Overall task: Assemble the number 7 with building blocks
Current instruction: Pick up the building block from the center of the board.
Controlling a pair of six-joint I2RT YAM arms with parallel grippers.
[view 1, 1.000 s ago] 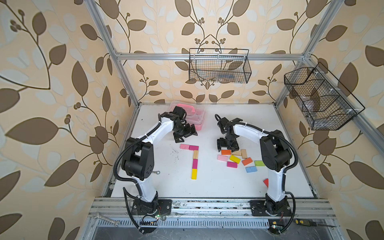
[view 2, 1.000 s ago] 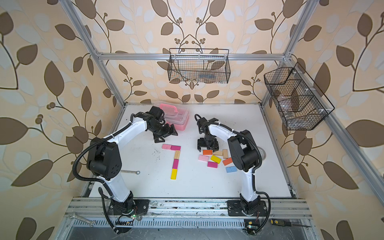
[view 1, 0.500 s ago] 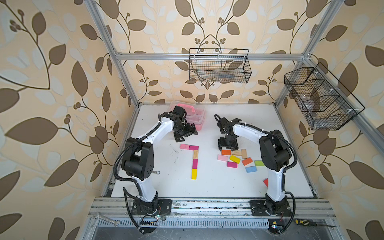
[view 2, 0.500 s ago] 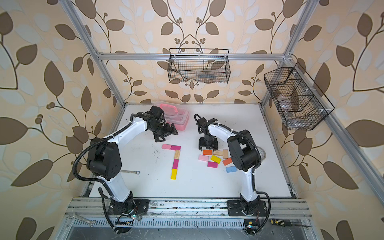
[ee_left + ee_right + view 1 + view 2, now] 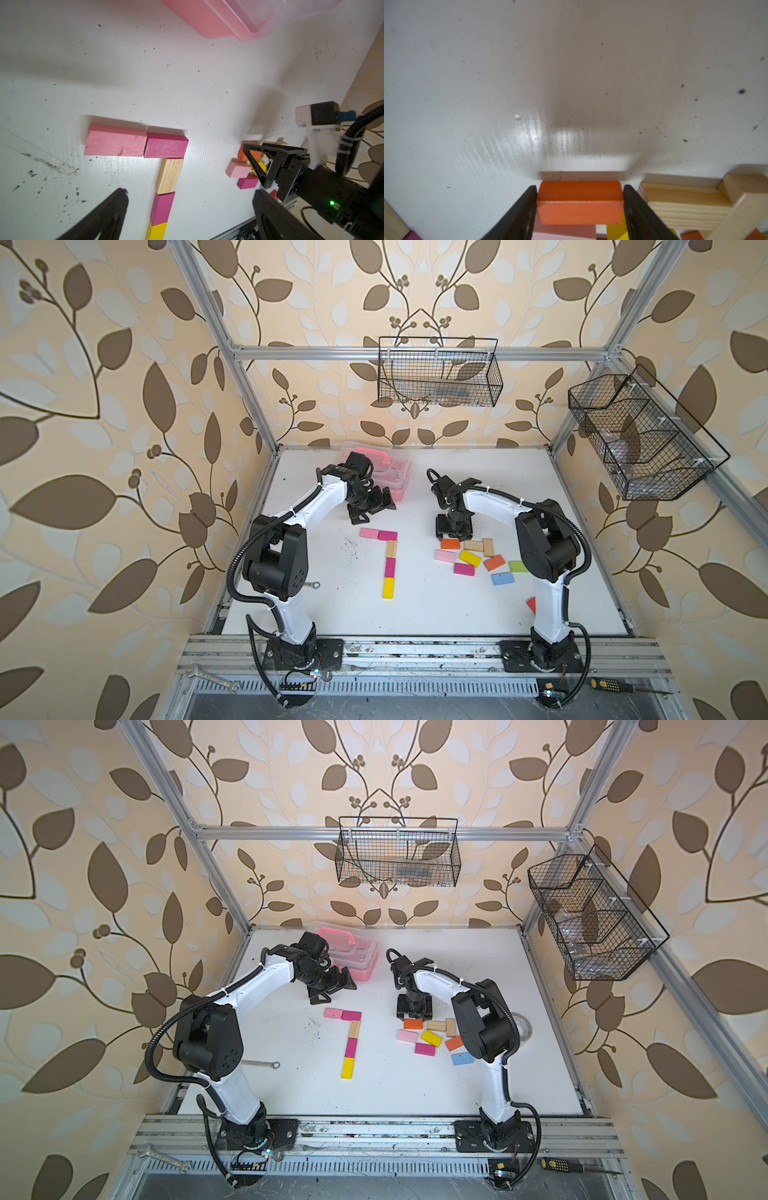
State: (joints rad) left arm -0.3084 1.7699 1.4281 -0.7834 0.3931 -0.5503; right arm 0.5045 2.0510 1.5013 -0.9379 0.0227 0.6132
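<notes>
7 (image 5: 390, 560) sits mid-table (image 5: 332, 614), between my two arms. The yellow block (image 5: 388, 587) at the stem's foot is nearest me, and the bar (image 5: 378, 534) lies across the far end. It's five blocks, all butted, with the stem hanging off the bar's right end. Nothing in it has shifted over the last second. To my eye it already reads as a 7.

Right of it is the pile (image 5: 470, 558) of spares. One red block (image 5: 531, 605) lies apart, by the right arm's base. The layout looks the same as a second ago.

The change is at the right gripper (image 5: 454, 536), on the pile's far edge. A second ago its jaws stood wider around the orange block (image 5: 579, 199). Now they've come in onto its two short ends. The right wrist view shows a finger flush against each end, with no gap I can make out, so I call it pinching the orange block. I can't tell whether the block has left the table yet. The wood spare (image 5: 473, 545) lies just beside it, close to one finger, and may get nudged on the lift.

So a sixth block looks about to travel. My guess is it extends the stem or the bar. Either way, placing it mustn't knock the butted joints.

The left gripper (image 5: 372, 507), just beyond the bar, hasn't moved. Its fingers are spread wide and hold nothing. The case (image 5: 395, 472) sits behind it.
</notes>
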